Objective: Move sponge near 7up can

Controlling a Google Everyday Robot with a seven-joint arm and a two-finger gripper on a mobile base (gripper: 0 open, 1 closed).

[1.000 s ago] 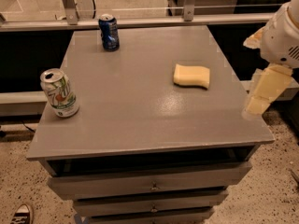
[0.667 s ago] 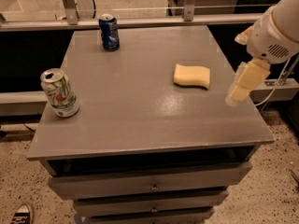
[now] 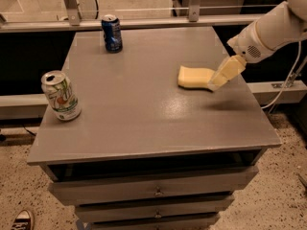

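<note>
Sponge (image 3: 194, 76) is lying far from 7up can (image 3: 61, 96); my gripper (image 3: 215, 84) is sitting at its right end, opening unclear to me.

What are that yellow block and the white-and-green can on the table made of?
The sponge looks like soft foam: matte pale yellow, rounded wavy edges. The 7up can looks like thin metal: printed wall, bare silver top. The gripper, at the sponge's right end, seems to be cream plastic.

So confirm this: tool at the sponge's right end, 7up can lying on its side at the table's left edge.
Not quite. The camera view shows the 7up can standing upright at the left edge of the table, not on its side. The tool is at the right end of the sponge.
</note>
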